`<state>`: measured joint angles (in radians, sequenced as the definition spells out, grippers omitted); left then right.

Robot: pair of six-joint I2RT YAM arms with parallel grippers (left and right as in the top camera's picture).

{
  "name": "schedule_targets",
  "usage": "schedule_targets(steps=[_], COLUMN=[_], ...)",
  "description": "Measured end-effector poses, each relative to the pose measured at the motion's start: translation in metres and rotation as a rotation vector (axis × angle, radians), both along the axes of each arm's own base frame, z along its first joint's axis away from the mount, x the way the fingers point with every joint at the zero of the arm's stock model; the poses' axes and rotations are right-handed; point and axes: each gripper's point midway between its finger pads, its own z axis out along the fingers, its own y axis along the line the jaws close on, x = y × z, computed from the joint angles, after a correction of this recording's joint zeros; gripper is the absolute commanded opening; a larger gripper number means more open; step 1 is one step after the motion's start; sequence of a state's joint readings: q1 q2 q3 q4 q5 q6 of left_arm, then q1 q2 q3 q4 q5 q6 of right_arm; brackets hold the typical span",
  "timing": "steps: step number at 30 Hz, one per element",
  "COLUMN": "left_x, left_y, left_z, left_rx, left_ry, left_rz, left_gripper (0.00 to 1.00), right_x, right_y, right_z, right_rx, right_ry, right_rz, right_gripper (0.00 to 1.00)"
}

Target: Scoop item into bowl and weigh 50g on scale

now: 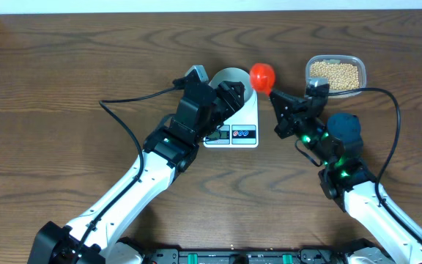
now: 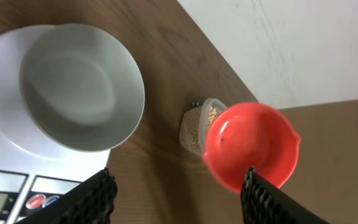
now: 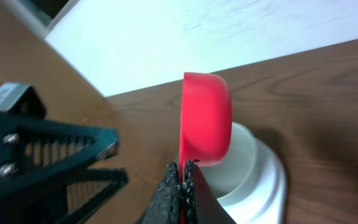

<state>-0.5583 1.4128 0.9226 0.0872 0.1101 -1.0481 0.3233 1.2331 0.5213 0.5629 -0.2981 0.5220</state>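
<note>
The bowl (image 2: pixel 79 87) sits empty on the scale (image 1: pixel 249 114) with the left fingers (image 2: pixel 95 199) spread beside it, the right fingers (image 3: pixel 163 202) pinch the empty-looking red scoop (image 3: pixel 205 118), and the soybeans (image 1: pixel 335 72) lie in the clear tub (image 1: pixel 362 73) on the counter (image 1: pixel 64 66), so scooping and weighing are not yet done.

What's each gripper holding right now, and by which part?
Right gripper pinches the red scoop by its handle. Left gripper is open, holding nothing.

Dark wood-grain table (image 1: pixel 50 88) — white wall (image 2: pixel 291 37) behind
</note>
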Motion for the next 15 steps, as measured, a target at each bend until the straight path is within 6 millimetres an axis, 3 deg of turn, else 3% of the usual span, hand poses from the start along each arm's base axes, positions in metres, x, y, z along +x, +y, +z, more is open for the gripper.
schedule_targets(steps=[9,15], left_x=[0.001,0.003], left_y=[0.001,0.005], left_z=[0.000,0.000], left_rx=[0.094,0.128], left_ry=[-0.066,-0.087], left_rz=[-0.052,-0.046], left_gripper=[0.82,0.83], right_x=[0.017,0.026], right_y=[-0.027,-0.034], right_z=[0.006,0.014], right_rx=[-0.026,-0.090], right_ry=[0.003,0.006], right_rz=[-0.080,-0.094], right_gripper=[0.01,0.01])
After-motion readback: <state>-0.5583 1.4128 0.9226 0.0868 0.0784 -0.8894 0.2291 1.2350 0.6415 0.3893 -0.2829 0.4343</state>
